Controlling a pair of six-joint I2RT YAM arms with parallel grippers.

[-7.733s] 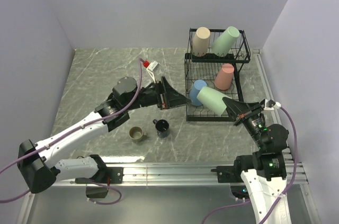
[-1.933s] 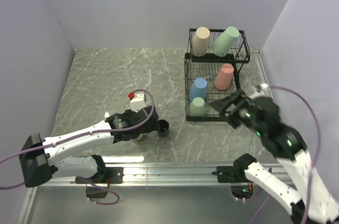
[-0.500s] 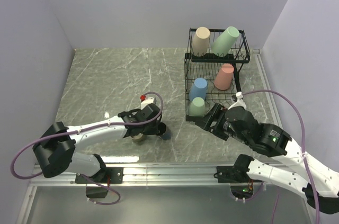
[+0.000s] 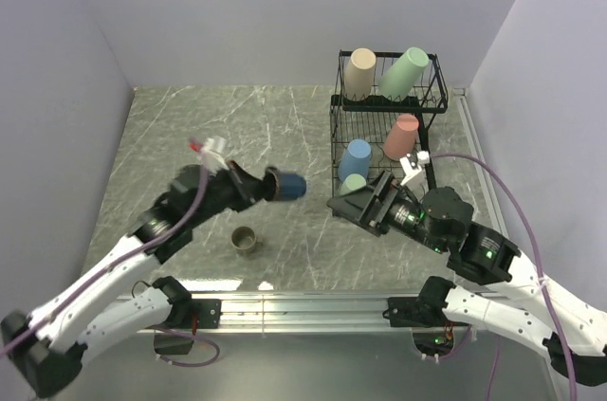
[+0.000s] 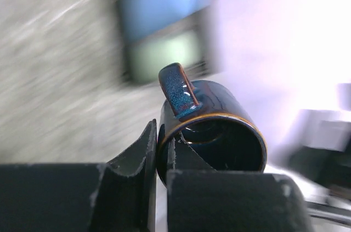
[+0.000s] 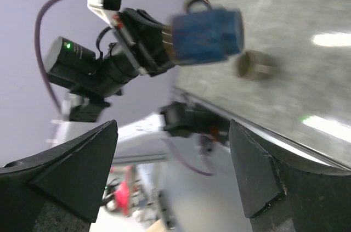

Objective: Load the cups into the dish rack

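My left gripper (image 4: 269,186) is shut on the rim of the dark navy mug (image 4: 289,186) and holds it on its side above the table. In the left wrist view one finger is inside the mug (image 5: 211,128) and one outside, with the handle up. The olive-tan mug (image 4: 246,241) stands on the table below. My right gripper (image 4: 343,204) is open and empty, pointing left at the navy mug (image 6: 205,37). The black dish rack (image 4: 334,140) holds a beige cup (image 4: 359,72), a pale green cup (image 4: 405,72), a salmon-pink cup (image 4: 402,136), a blue cup (image 4: 356,159) and another pale green cup (image 4: 353,191).
The rack stands at the back right, close to the right wall. The right arm's wrist lies just in front of the rack's lower tier. The olive-tan mug (image 6: 253,64) shows blurred in the right wrist view. A metal rail runs along the table's near edge.
My left gripper has lifted the navy mug off the table and carried it up and back. The right gripper has swung left and opened wider.
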